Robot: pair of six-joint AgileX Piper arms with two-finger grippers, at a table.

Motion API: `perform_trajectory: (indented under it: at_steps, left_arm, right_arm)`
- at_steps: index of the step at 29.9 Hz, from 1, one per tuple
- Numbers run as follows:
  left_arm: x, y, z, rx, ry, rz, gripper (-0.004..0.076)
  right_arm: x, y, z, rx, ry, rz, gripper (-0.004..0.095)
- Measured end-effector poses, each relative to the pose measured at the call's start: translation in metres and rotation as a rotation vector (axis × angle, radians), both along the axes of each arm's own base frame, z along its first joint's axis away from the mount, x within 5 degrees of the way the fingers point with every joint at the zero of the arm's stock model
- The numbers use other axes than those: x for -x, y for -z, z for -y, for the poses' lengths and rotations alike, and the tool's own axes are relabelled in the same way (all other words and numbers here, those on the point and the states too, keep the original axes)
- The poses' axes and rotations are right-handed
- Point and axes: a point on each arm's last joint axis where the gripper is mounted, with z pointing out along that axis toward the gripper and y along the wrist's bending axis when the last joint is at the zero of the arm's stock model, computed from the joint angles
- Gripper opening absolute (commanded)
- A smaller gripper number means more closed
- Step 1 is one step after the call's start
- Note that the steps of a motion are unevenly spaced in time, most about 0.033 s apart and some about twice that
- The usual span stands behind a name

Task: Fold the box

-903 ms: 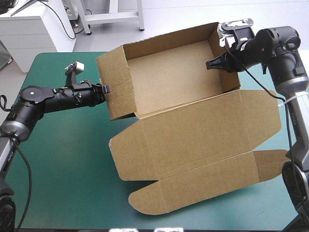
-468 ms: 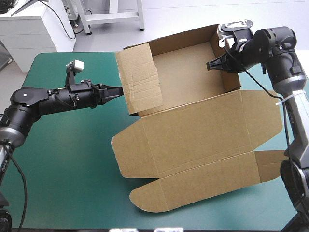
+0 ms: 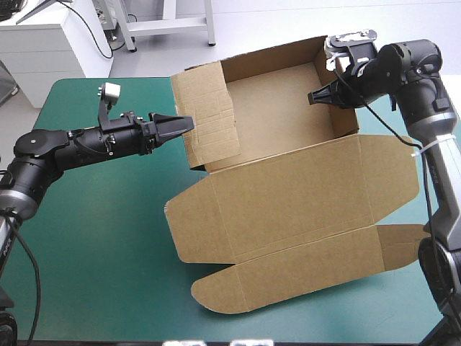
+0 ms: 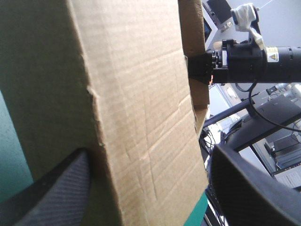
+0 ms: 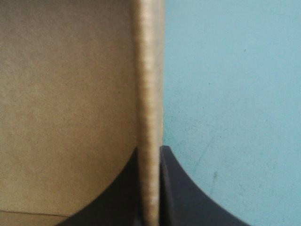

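Fingers (image 4: 51,195) of the left gripper (image 3: 180,122) stand wide apart. The left wrist view shows the left end wall (image 3: 209,115) of the box (image 3: 274,108) sitting between them, closer to one finger than the other and not pinched. The right gripper (image 3: 315,96) is a different story: its fingers are nearly closed, with the edge of the right end wall (image 3: 338,119) clamped between them. The box sits toward the far right of the table (image 3: 94,238), tray part at the far side, lid (image 3: 302,194) lying flat toward the near edge, long axis running left to right. So the loose wall is right there at the left fingers, and I'd say the left arm is clearly the nearer one to work it.
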Motion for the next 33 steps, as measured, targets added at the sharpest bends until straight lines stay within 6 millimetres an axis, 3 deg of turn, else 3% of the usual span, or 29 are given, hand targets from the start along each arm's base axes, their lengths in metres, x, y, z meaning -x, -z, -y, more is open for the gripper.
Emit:
perform_trajectory:
  at_steps: [14, 19, 23, 33]
  left_arm:
    - [-0.010, -0.001, -0.003, 0.012, -0.137, -0.008, 0.0409]
    - [-0.008, 0.005, 0.016, -0.084, -0.129, -0.037, 0.0410]
    - [-0.004, 0.000, 0.036, -0.194, -0.128, -0.029, 0.0410]
    - [0.000, 0.005, 0.058, -0.384, -0.261, -0.082, 0.0409]
  right_arm:
    - [0.000, 0.000, 0.000, -0.009, 0.003, -0.002, 0.0001]
    - [0.002, -0.001, -0.005, 0.020, 0.002, 0.005, 0.0002]
    - [0.007, -0.003, -0.020, 0.088, 0.001, 0.033, 0.0001]
    - [0.025, -0.020, -0.052, 0.201, 0.023, 0.143, 0.0001]
